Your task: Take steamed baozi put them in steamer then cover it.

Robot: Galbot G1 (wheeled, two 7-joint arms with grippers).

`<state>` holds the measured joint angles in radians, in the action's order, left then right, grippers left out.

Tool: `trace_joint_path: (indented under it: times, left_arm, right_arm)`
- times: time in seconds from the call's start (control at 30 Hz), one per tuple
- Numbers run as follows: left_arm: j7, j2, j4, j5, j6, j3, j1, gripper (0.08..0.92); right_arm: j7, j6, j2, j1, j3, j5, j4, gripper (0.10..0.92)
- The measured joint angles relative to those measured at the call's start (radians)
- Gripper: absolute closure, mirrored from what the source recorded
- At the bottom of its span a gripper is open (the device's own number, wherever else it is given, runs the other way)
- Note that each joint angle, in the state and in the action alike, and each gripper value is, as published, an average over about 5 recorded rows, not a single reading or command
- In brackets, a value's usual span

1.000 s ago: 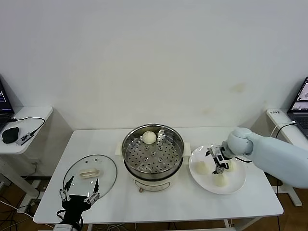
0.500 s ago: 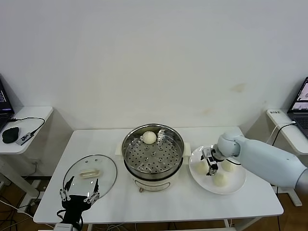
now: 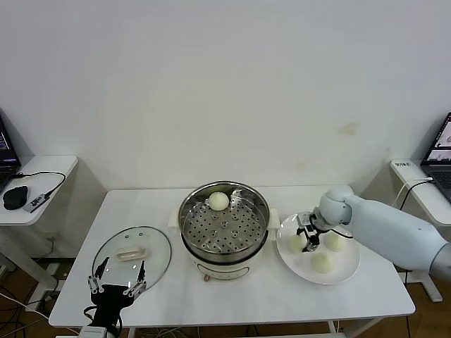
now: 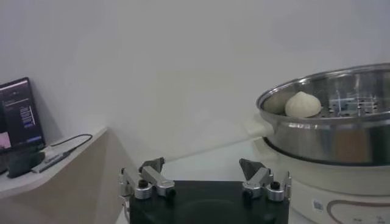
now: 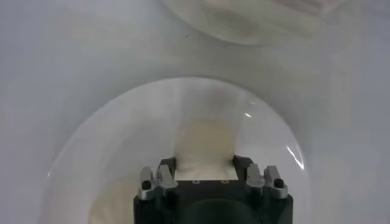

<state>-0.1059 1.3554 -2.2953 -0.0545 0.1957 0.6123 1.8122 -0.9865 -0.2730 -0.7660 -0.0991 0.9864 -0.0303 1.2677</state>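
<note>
At the frame's right, the right tool (image 3: 308, 237) is gripping a bun (image 3: 298, 242) with closed fingers and should be lifting it next.

Fingertips of right gripper (image 5: 204, 176) visible on either side of a bun; jaws closed on it. Steamer (image 4: 332, 131) cropped by frame edge. Laptop (image 3: 445, 144) mostly cropped.

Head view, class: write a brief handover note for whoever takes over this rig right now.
Right pincer: closed, gripping a baozi on the white plate; two other buns lie there.
Left pincer: open, idle at the near table edge by the cover.
Done: one bun in the steamer.
Left: move three buns, fit cover.
</note>
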Motion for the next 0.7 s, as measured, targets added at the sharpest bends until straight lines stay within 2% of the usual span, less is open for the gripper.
trace_joint_path:
  times: [0.4,0.7]
  left_arm:
    - [-0.003,-0.001,0.002,-0.001,0.000,-0.017,-0.011,0.177]
    - [-0.003,-0.008,-0.008,0.003,0.000,-0.021,-0.010,0.177]
  right_arm:
    - [-0.019,-0.039,0.072,-0.235,0.092,0.110,0.093,0.431]
    - [-0.001,-0.107,0.039,-0.442,0.178,0.249,0.171,0.423]
